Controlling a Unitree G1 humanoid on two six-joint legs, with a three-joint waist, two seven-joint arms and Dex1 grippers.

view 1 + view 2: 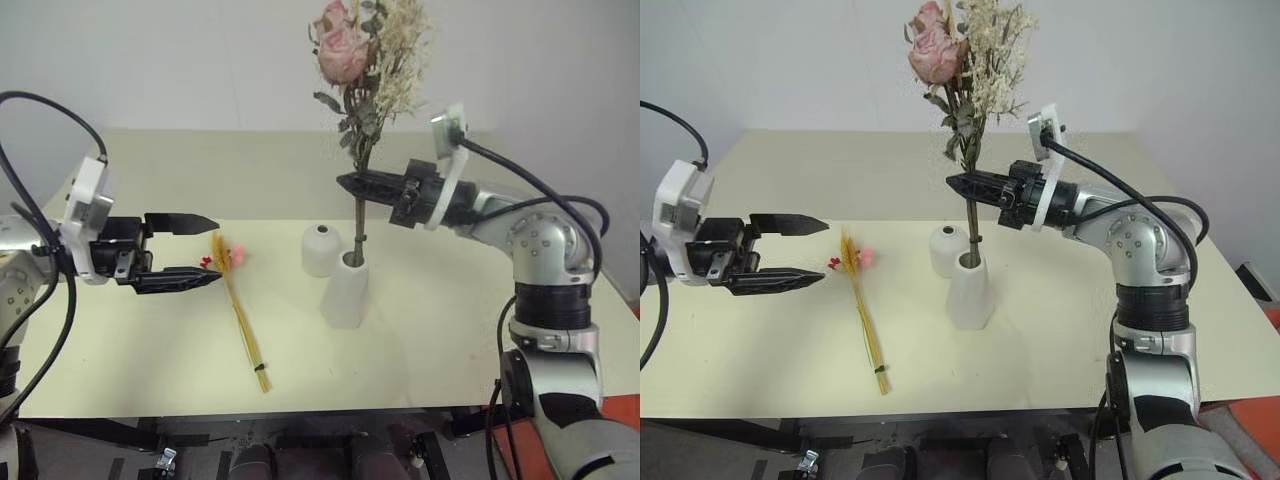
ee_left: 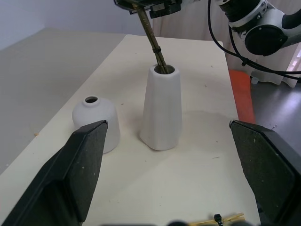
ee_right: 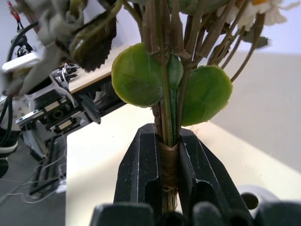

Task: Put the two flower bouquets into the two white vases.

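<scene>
Inside the taller white vase (image 1: 345, 292) the lower stems of the rose bouquet (image 1: 362, 60) are hidden, and its top is cut off by the frame edge. Clamped shut on those stems above the vase mouth is the right gripper (image 1: 352, 185). Beside it stands the shorter vase (image 1: 321, 249). Nearby on the table (image 1: 450, 340) lies the thin yellow bundle (image 1: 239, 312), with the left gripper (image 1: 205, 250) wide open and empty beside its blossoms.

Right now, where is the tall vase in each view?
Left eye: tall vase at table centre, rose stems in its mouth.
Right eye: tall vase centre, same.
Left wrist: tall vase centre, upright.
Right wrist: I cannot make it out.
Shared landmark: short vase beside it, apart.
</scene>
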